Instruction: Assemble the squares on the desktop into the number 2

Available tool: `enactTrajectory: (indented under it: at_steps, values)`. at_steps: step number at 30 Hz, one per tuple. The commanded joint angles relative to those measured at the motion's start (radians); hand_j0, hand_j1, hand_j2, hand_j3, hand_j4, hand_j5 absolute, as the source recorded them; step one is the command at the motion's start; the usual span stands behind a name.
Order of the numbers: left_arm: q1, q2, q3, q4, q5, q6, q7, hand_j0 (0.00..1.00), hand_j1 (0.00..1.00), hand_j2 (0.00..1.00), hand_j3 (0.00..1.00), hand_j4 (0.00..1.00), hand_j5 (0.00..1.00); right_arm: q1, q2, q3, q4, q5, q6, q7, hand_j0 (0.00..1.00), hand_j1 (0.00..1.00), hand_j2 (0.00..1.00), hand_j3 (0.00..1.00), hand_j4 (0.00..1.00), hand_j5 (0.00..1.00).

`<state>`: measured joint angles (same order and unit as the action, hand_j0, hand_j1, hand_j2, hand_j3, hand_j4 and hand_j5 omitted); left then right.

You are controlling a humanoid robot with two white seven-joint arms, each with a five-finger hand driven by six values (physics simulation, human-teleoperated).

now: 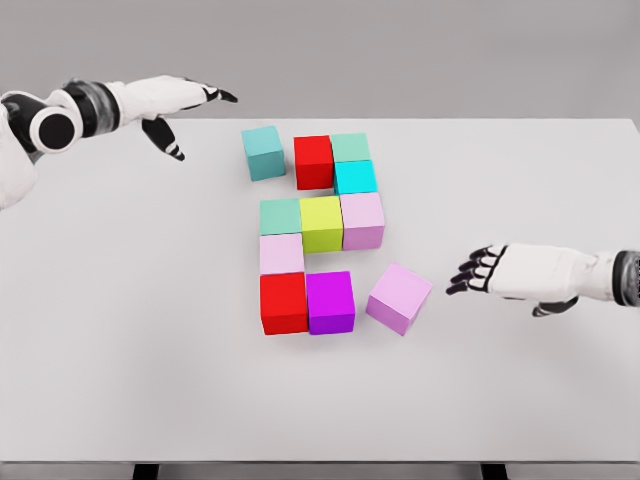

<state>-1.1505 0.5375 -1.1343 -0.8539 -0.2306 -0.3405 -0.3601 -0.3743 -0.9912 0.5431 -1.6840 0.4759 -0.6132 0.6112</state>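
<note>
Head view: a white worktop [120,330] is seen carrying eleven coloured cubes gathered near its middle; a teal cube [263,153] is set apart at the top left, slightly turned, with a gap between it and a red cube [313,162]; a pale green cube [350,147] is placed to the right of that red one, touching it, and a cyan cube [355,177] is placed just in front of the pale green one. The middle row is formed, left to right, by a green cube [280,216], a yellow-green cube [321,223] and a lilac cube [362,220], all touching; a pale pink cube [281,254] is set in front of the green one; the front row is formed by a second red cube [283,303] and a magenta cube [330,302], side by side. A loose pink cube [398,298] is seen just right of the magenta one, rotated and not aligned. The left hand [175,105] is held over the far left edge, fingers spread, nothing grasped; the right hand [500,272] is held low at the right, near the loose pink cube but apart from it, fingers loosely apart and empty.
</note>
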Motion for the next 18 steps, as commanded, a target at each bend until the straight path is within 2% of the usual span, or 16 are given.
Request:
enactTrajectory:
  at_steps: [1, 4, 6, 7, 9, 10, 11, 12, 16, 18]
  values:
    - [0.0, -0.034, 0.002, 0.022, -0.067, -0.031, 0.001, 1.0, 1.0, 1.0, 1.0, 1.0, 1.0, 0.0, 0.0, 0.024, 0.0, 0.0, 0.002, 0.0, 1.0, 1.0, 1.0, 1.0, 1.0, 1.0]
    - [-0.003, -0.037, 0.002, 0.042, -0.07, -0.025, 0.0, 1.0, 1.0, 1.0, 1.0, 1.0, 1.0, -0.002, 0.003, 0.026, 0.0, 0.0, 0.002, 0.0, 1.0, 1.0, 1.0, 1.0, 1.0, 1.0]
    - [-0.003, -0.06, 0.004, 0.116, -0.07, 0.031, 0.0, 1.0, 1.0, 1.0, 1.0, 1.0, 1.0, -0.005, 0.012, 0.04, 0.0, 0.001, 0.002, 0.0, 1.0, 1.0, 1.0, 1.0, 1.0, 1.0]
    - [-0.005, -0.068, 0.002, 0.128, -0.07, 0.064, 0.0, 1.0, 1.0, 1.0, 1.0, 1.0, 1.0, -0.005, 0.02, 0.041, 0.0, 0.001, 0.002, 0.0, 1.0, 1.0, 1.0, 1.0, 1.0, 1.0]
    - [0.002, -0.097, 0.004, 0.131, -0.067, 0.11, -0.002, 1.0, 1.0, 1.0, 1.0, 1.0, 1.0, -0.006, 0.023, 0.041, 0.0, 0.001, 0.002, 0.0, 1.0, 1.0, 1.0, 1.0, 1.0, 1.0]
    - [0.002, -0.102, 0.004, 0.13, -0.062, 0.114, -0.016, 1.0, 1.0, 1.0, 1.0, 1.0, 1.0, -0.006, 0.026, 0.041, 0.0, 0.001, 0.002, 0.0, 1.0, 1.0, 1.0, 1.0, 1.0, 1.0]
    - [0.005, -0.111, 0.004, 0.131, -0.062, 0.115, -0.066, 1.0, 1.0, 1.0, 1.0, 1.0, 1.0, -0.006, 0.034, 0.041, 0.001, 0.003, 0.002, 0.0, 1.0, 1.0, 1.0, 1.0, 1.0, 1.0]
    - [0.005, -0.116, 0.004, 0.133, -0.062, 0.117, -0.066, 1.0, 1.0, 1.0, 1.0, 1.0, 1.0, -0.006, 0.037, 0.041, 0.001, 0.003, 0.002, 0.0, 1.0, 1.0, 1.0, 1.0, 1.0, 1.0]
    - [0.003, -0.119, 0.002, 0.131, -0.07, 0.121, -0.083, 1.0, 1.0, 1.0, 1.0, 1.0, 1.0, -0.011, 0.045, 0.041, 0.007, 0.007, 0.002, 0.0, 1.0, 1.0, 1.0, 1.0, 1.0, 1.0]
    - [0.0, -0.119, 0.002, 0.128, -0.072, 0.12, -0.12, 1.0, 1.0, 1.0, 1.0, 1.0, 1.0, -0.02, 0.051, 0.041, 0.013, 0.007, 0.002, 0.0, 1.0, 1.0, 1.0, 1.0, 1.0, 1.0]
